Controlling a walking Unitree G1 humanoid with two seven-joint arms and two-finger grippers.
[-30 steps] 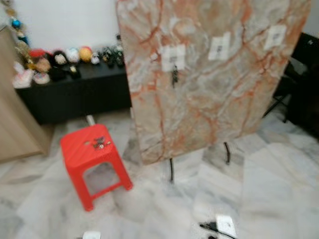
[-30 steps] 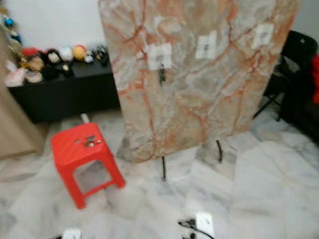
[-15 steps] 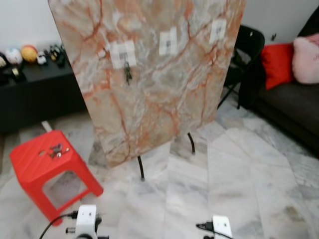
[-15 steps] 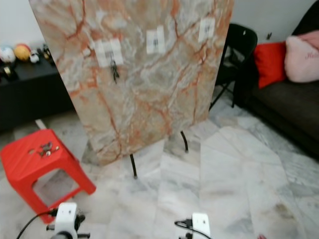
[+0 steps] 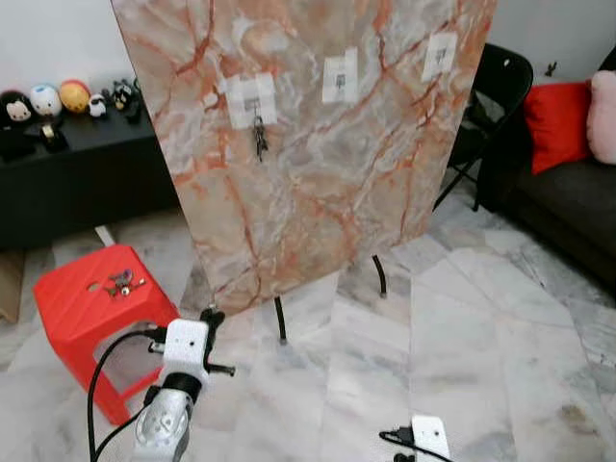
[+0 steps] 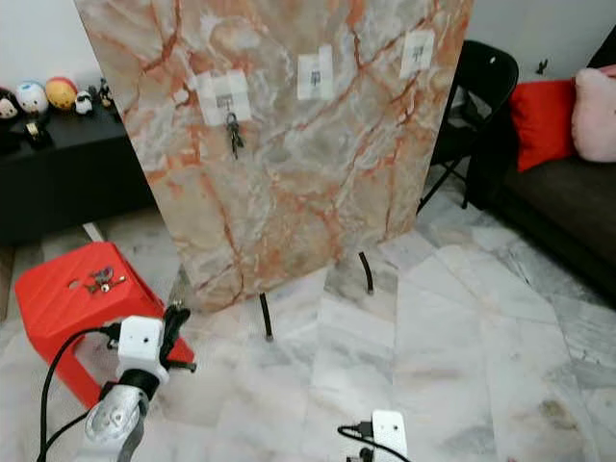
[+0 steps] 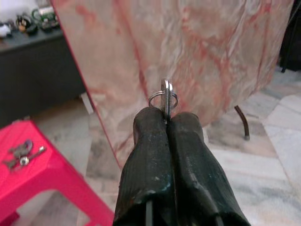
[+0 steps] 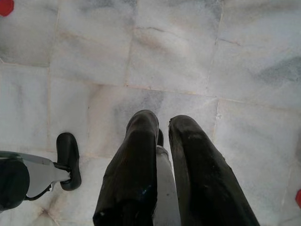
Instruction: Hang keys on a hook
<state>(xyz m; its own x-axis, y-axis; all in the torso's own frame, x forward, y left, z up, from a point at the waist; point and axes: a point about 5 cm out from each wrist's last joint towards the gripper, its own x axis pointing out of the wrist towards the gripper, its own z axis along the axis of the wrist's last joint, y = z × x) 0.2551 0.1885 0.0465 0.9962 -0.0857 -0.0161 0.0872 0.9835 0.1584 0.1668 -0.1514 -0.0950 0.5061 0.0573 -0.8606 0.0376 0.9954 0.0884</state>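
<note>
The left end effector (image 7: 165,120) is raised in front of the robot, its two black fingers (image 7: 150,155) clenched on a key (image 7: 165,96) with a ring, which sticks out above the fingertips and faces the marble-patterned board (image 5: 318,135). The board leans on thin black legs (image 5: 279,320) over the pale marble floor (image 5: 481,327). Three white hook pads sit along its upper part: the left pad (image 5: 252,100) already carries a hanging bunch of keys (image 5: 259,138), while the middle pad (image 5: 340,80) and the right pad (image 5: 439,56) carry nothing. Just beside the board's lower left corner stands a red stool (image 5: 96,318), and another set of keys (image 5: 120,283) lies on its seat near the back edge. The right end effector (image 8: 162,125) hangs low and points down at the floor, fingers slightly apart and released, holding nothing. A black cabinet (image 5: 87,183) with small figurines (image 5: 60,99) runs along the wall behind the stool, and a black folding chair (image 5: 491,115) stands beside a dark sofa with a red cushion (image 5: 556,123).
</note>
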